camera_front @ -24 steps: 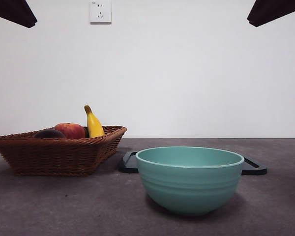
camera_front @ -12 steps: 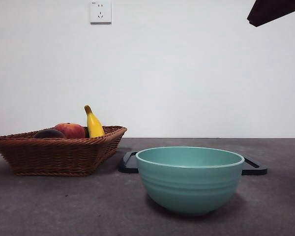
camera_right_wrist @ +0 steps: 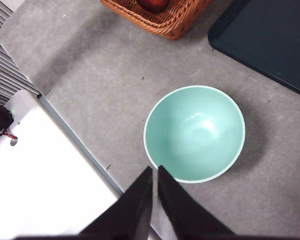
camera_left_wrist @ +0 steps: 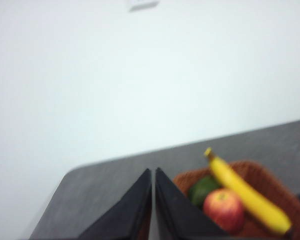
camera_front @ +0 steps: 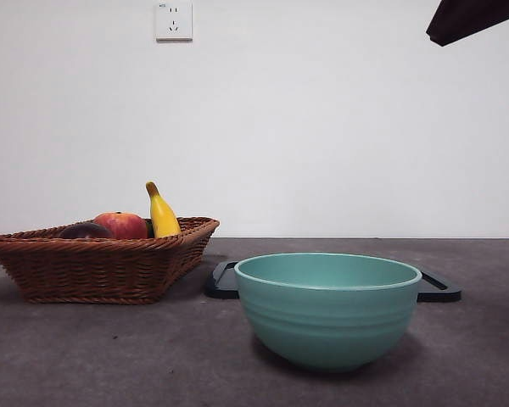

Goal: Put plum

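Note:
The plum (camera_front: 85, 231), dark and glossy, lies in the wicker basket (camera_front: 102, 267) at the left of the front view, beside a red fruit (camera_front: 121, 225) and a banana (camera_front: 161, 214). My left gripper (camera_left_wrist: 153, 171) is shut and empty, high above the basket (camera_left_wrist: 262, 175); its view shows the banana (camera_left_wrist: 245, 192) and the red fruit (camera_left_wrist: 223, 209), but the plum is hidden there. My right gripper (camera_right_wrist: 155, 169) is shut and empty, high over the teal bowl (camera_right_wrist: 195, 132). Only a black arm tip (camera_front: 471, 17) shows at the front view's top right corner.
The teal bowl (camera_front: 327, 309) stands near the front, right of the basket. A flat black tray (camera_front: 441, 290) lies behind it. A dark green fruit (camera_left_wrist: 202, 189) is also in the basket. The table's edge and a white surface (camera_right_wrist: 45, 190) show below the right wrist.
The black arm tip at the front view's top left corner has gone out of view. The fruit, basket and bowl have not moved.

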